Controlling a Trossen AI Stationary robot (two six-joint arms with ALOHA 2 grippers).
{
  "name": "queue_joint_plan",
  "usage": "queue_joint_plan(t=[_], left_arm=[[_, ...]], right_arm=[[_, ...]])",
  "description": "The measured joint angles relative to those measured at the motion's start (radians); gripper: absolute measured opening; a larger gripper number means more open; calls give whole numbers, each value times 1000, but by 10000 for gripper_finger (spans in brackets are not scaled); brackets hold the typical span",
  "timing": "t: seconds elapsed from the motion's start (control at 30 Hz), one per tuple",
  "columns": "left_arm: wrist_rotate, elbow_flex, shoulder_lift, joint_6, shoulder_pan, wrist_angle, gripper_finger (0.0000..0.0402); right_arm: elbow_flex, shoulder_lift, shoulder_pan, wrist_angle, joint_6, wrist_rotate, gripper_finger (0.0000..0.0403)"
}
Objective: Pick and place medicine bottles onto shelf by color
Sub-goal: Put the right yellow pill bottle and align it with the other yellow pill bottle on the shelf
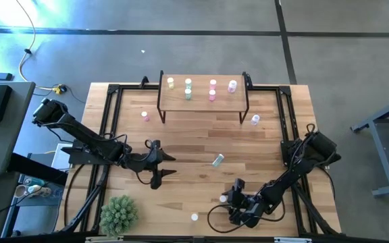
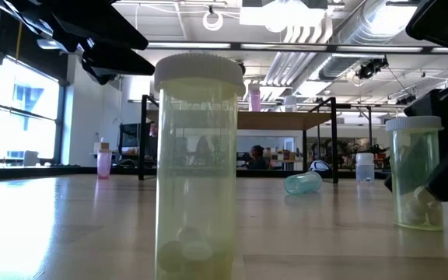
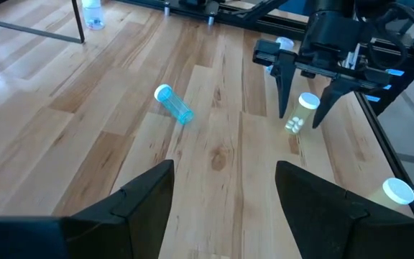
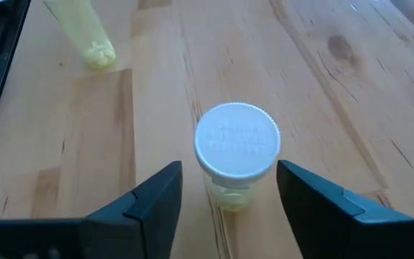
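Medicine bottles are scattered: a yellow bottle (image 4: pixel 236 155) stands upright near the table's front right, between the right gripper's (image 1: pixel 229 198) spread fingers, not clamped. Another yellow bottle (image 1: pixel 194 217) stands nearer the front edge. A green-tinted bottle (image 1: pixel 217 160) lies on its side mid-table. A pink bottle (image 1: pixel 144 117) and a pale bottle (image 1: pixel 255 119) stand beside the shelf's legs. The shelf (image 1: pixel 201 101) at the back carries six bottles: yellow, green, pink, lavender. Left gripper (image 1: pixel 168 166) hangs open left of centre, holding nothing. A potted plant (image 1: pixel 119 213) sits front left.
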Motion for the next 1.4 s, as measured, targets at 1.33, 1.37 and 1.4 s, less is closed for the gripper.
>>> queue_joint_plan(t=[1.33, 1.37, 1.4], left_arm=[[31, 0, 0, 114, 14, 2, 234], [40, 0, 0, 114, 18, 2, 234], [47, 0, 0, 115, 23, 2, 234]], right_arm=[[170, 0, -324, 83, -210, -234, 83], [181, 0, -348, 84, -233, -264, 83], [192, 0, -370, 84, -255, -289, 83]])
